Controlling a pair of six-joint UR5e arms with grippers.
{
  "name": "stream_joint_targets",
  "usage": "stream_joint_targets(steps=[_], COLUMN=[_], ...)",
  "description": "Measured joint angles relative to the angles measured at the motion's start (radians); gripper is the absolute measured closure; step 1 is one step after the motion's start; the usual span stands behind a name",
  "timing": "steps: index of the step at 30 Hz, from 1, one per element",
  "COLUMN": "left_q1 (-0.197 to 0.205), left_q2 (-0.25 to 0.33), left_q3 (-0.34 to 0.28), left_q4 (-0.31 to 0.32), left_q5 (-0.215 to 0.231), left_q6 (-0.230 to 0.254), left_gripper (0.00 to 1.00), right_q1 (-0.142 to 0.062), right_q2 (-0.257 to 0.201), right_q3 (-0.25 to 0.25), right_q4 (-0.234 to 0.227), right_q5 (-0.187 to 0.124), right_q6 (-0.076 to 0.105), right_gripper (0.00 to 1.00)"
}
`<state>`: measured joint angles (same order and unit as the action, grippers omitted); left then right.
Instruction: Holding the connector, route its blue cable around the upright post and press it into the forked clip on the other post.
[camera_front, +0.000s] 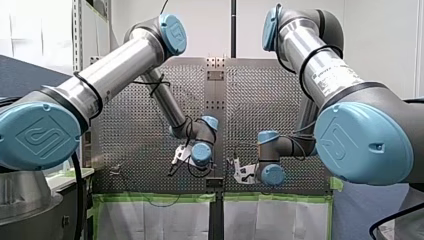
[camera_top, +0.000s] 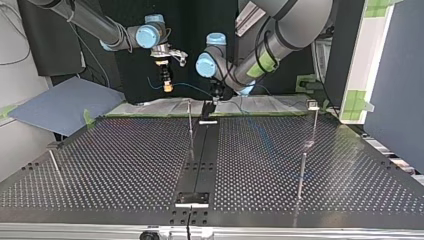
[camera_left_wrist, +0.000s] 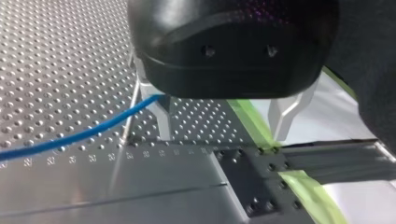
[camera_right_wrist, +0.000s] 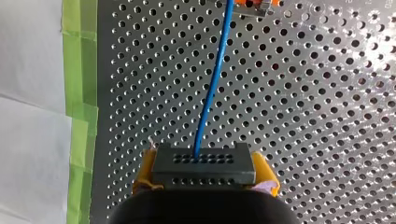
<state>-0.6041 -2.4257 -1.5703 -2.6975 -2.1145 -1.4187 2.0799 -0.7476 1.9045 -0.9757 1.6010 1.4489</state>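
Observation:
My right gripper (camera_right_wrist: 203, 186) is shut on the dark connector (camera_right_wrist: 203, 163), which sits between its yellow pads. The blue cable (camera_right_wrist: 212, 88) leaves the connector and runs ahead over the perforated plate to an orange-and-metal fitting (camera_right_wrist: 254, 3). In the top view my right gripper (camera_top: 167, 86) hangs at the back left, and the cable (camera_top: 192, 88) spans to my left gripper (camera_top: 215, 95). My left gripper (camera_left_wrist: 223, 127) is open, its metal fingers (camera_left_wrist: 162, 116) just above the plate. The cable (camera_left_wrist: 70, 137) reaches one finger, then the gripper body hides it. A thin upright post (camera_top: 190, 127) stands close by.
More thin posts stand on the plate in the top view: one with a small head (camera_top: 314, 117) at the back right, another (camera_top: 302, 175) nearer, and one (camera_top: 54, 162) at the left. Green tape (camera_left_wrist: 254, 123) lines the plate's edge by a dark centre strip (camera_top: 200, 160).

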Motion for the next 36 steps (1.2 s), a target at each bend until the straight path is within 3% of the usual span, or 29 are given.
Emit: stream_joint_targets(steps=[10, 27, 36], left_q1=[-0.006, -0.012, -0.015], left_q2=[-0.007, -0.055, -0.056], left_q3=[0.006, 0.007, 0.006], left_q4=[0.017, 0.107, 0.108], left_q5=[0.013, 0.092, 0.084], left_q6=[-0.037, -0.188, -0.233], left_gripper=[0.00, 0.00, 0.00], right_q1=[0.002, 0.005, 0.008], right_q2=[0.000, 0.000, 0.000], right_q3=[0.000, 0.000, 0.000], right_q4=[0.001, 0.012, 0.024], right_q5=[-0.016, -0.052, -0.058], right_q6=[0.001, 0.005, 0.003], right_gripper=[1.00, 1.00, 1.00])
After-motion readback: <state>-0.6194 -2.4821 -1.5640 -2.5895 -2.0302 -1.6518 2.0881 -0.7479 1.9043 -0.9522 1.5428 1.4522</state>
